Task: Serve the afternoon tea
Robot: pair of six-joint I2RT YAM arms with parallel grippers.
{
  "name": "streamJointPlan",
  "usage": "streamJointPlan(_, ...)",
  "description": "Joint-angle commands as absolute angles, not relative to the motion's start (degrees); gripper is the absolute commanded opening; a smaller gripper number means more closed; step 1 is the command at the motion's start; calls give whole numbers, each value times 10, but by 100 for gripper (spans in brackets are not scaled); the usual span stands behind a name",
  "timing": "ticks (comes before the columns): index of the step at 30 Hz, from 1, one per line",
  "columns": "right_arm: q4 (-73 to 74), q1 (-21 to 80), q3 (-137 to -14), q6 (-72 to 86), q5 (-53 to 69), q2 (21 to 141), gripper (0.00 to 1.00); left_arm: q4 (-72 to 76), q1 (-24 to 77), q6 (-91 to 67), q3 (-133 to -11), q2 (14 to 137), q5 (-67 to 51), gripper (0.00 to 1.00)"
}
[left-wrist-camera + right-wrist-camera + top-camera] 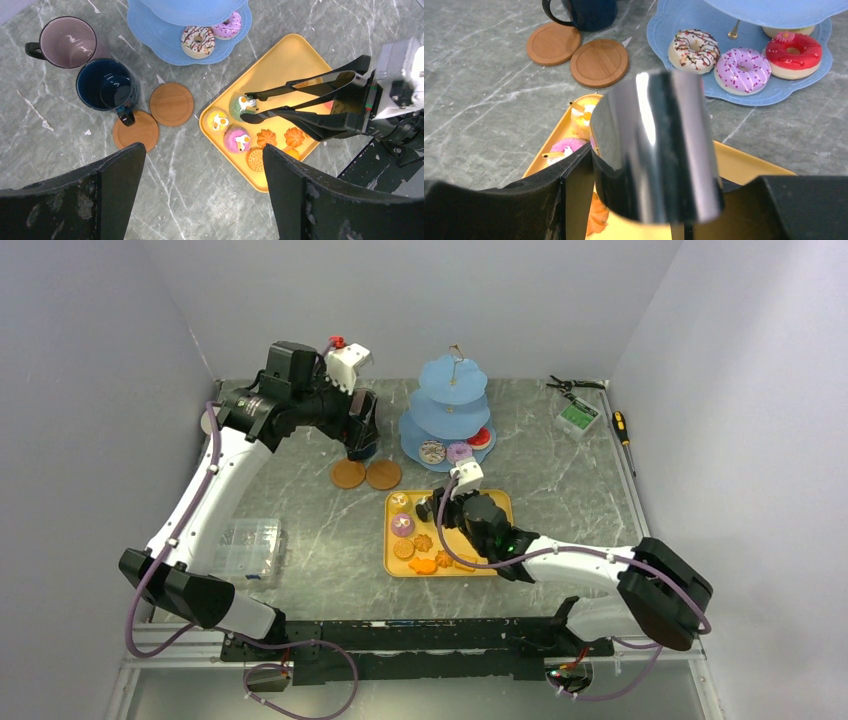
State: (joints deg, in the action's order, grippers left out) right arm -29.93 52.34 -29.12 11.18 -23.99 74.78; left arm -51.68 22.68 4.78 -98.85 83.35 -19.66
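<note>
My right gripper (pixel 455 502) is shut on the black tongs (pixel 300 97). Their tips sit around a green cupcake (pixel 242 106) on the yellow tray (pixel 285 60). A yellow cupcake (pixel 216 120), a pink cupcake (pixel 236 139) and orange biscuits (pixel 266 137) also lie on the tray. The light-blue stand (pixel 452 405) holds a white doughnut (pixel 694 47), a pink one (pixel 742 67) and a red one (pixel 794 55) on its bottom tier. My left gripper (pixel 360 440) is open and empty, high above the dark-blue mug (pixel 105 85), the mauve mug (pixel 67 42) and two brown coasters (pixel 171 103).
A clear plastic box (pixel 245 550) lies at the left. A green and white box (pixel 578 417), pliers (pixel 575 385) and a screwdriver (pixel 622 427) lie at the back right. Grey walls close in the table on three sides.
</note>
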Motion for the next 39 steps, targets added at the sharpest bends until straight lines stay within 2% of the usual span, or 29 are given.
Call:
streamJointPlan(1,-319,525,-311,100,-258,705,35,-493,224,52,-987,823,-224,93)
streamJointPlan(11,-269,523,-277,127,-268,604,34,-403,224,79,-1070,962,-332,93)
streamJointPlan(22,-206,503,-282,141,-279,530,33,-305,224,78,-1294,1188,-441,93)
streamJointPlan(28,-189,500,-285,146,-282,510,33,-208,222,55,-1312,1246,-505,86)
streamJointPlan(33,-170,500,-295,149,-280,491,33,-98,205,-8,-1313,1288,-566,89)
streamJointPlan(39,-154,498,-303,154,-273,478,33,37,200,-88,-1337,1348,-643,88)
